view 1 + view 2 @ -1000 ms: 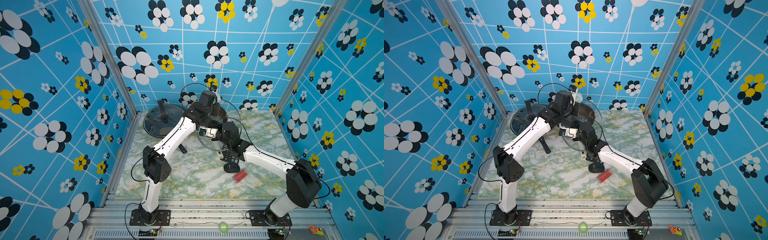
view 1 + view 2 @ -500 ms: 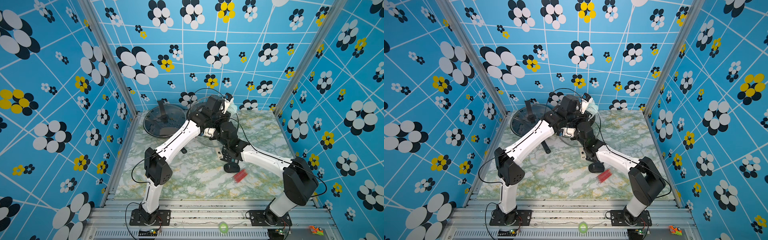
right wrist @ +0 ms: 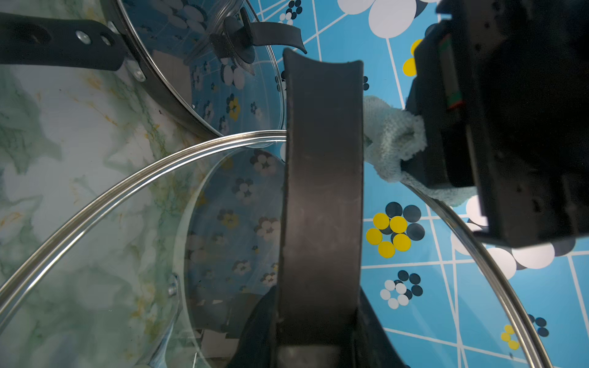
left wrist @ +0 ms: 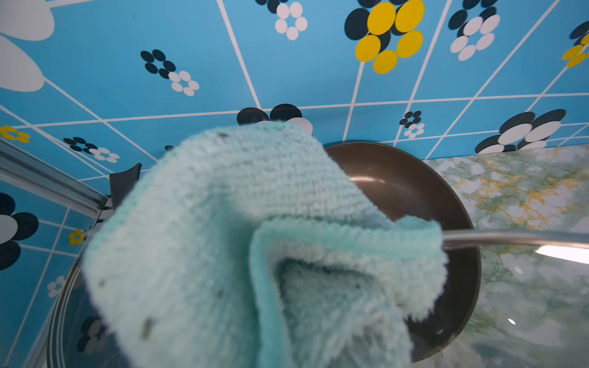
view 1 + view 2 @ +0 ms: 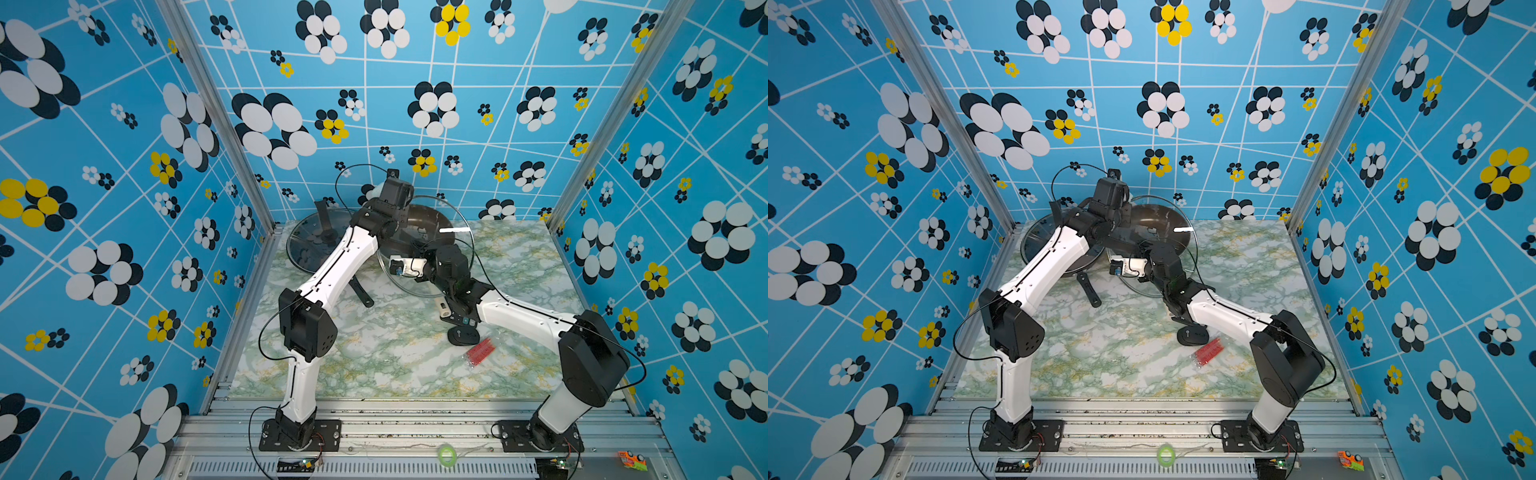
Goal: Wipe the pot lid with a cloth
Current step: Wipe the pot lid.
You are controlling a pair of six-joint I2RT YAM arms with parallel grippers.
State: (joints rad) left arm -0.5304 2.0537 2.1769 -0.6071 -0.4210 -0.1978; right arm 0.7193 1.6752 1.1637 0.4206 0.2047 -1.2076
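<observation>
My right gripper [image 5: 436, 259] is shut on the black handle [image 3: 322, 191] of the glass pot lid [image 5: 440, 216] and holds it tilted up off the table. The handle fills the space between the jaws in the right wrist view. My left gripper [image 5: 384, 195] is at the lid's far upper rim [image 3: 159, 165], shut on the pale mint-green cloth [image 4: 239, 223]. The cloth drapes over the steel rim [image 4: 510, 238] and hides the left fingers. From the right wrist view the cloth [image 3: 395, 140] bulges out beside the left gripper's black body [image 3: 510, 127].
A brown frying pan [image 5: 419, 216] lies behind the held lid. A second pan with its own glass lid [image 5: 316, 241] and long black handle [image 5: 361, 291] sits at back left. A black oval object [image 5: 462, 336] and a red packet [image 5: 478, 352] lie under the right arm.
My left gripper swept right along the lid's far rim with the cloth, then back to the left. The right gripper has kept hold of the lid in about the same place.
</observation>
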